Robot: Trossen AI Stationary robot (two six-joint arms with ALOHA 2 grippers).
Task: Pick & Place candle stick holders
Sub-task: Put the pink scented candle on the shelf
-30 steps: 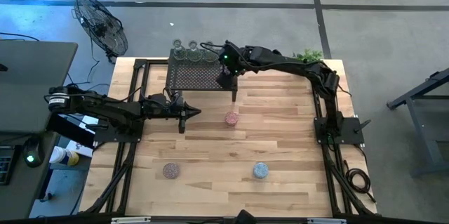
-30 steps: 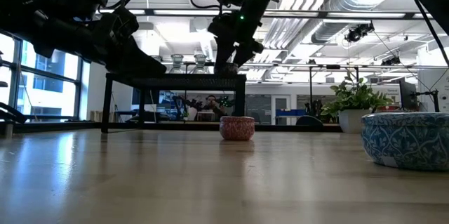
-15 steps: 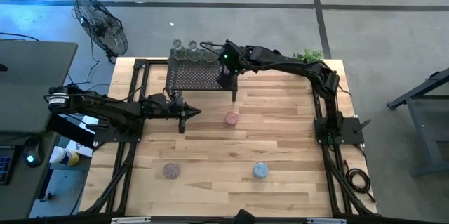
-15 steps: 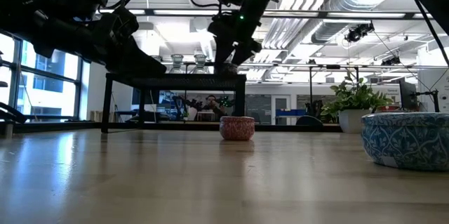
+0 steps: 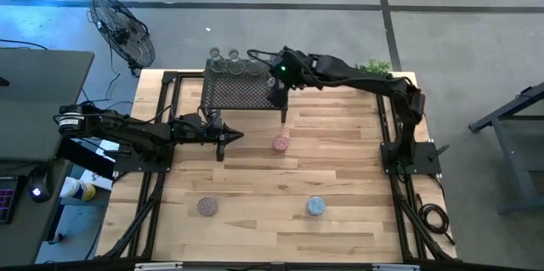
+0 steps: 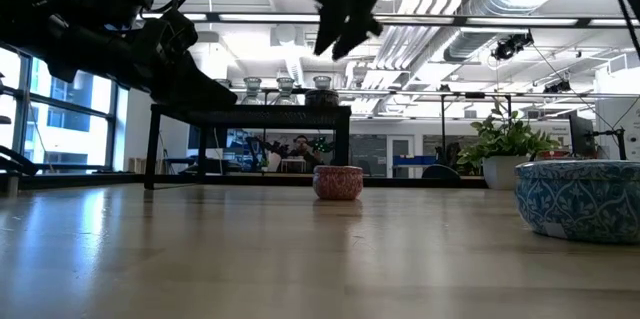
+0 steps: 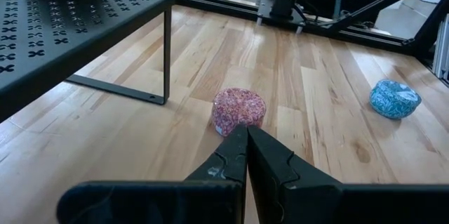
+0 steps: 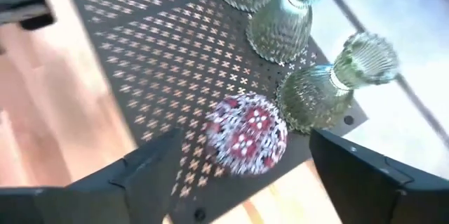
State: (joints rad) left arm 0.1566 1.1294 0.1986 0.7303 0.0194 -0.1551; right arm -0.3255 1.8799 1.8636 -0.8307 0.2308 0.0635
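Lifting my right gripper [image 6: 345, 14] off the rack [image 5: 238, 93], fingers spread and empty, red holder [image 8: 247, 133] parked there; pink holder [image 5: 280, 143] looks next. Left gripper [image 7: 245, 136] waits clenched.

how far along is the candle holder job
Done: four clear-green holders and a red patterned holder stand on the black mesh rack. In hand: nothing; the right gripper hangs open over the patterned one, and the left gripper waits shut. Left on the table: pink holder, mauve holder, blue holder.
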